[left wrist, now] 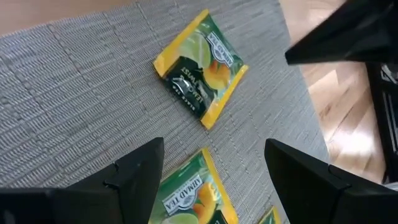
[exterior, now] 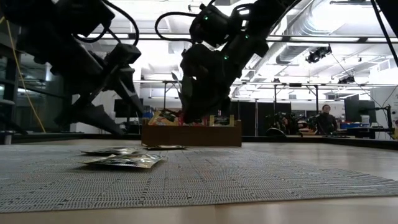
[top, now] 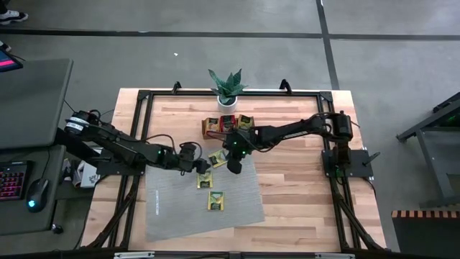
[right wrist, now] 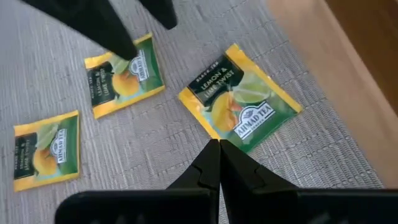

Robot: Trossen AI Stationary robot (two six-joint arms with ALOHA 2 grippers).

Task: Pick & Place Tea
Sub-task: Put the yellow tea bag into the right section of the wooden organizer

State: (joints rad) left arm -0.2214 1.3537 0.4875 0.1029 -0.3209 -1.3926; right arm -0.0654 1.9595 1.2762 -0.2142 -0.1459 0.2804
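The left tool hung with its fingers spread wide and nothing between them, just above the grey ribbed mat. One yellow-green tea sachet lay flat on the mat ahead of it, another directly beneath the gap. The right tool was clenched tight, empty, its tips hovering just short of the first sachet. Beyond both tools the wooden tray stood on the counter.

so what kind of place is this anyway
Most likely a robotics lab or workshop in an open industrial hall: a wooden workbench on a concrete floor, exposed ceiling ducts and strip lights, a keyboard and mouse at a side desk, and a person at workstations in the background.
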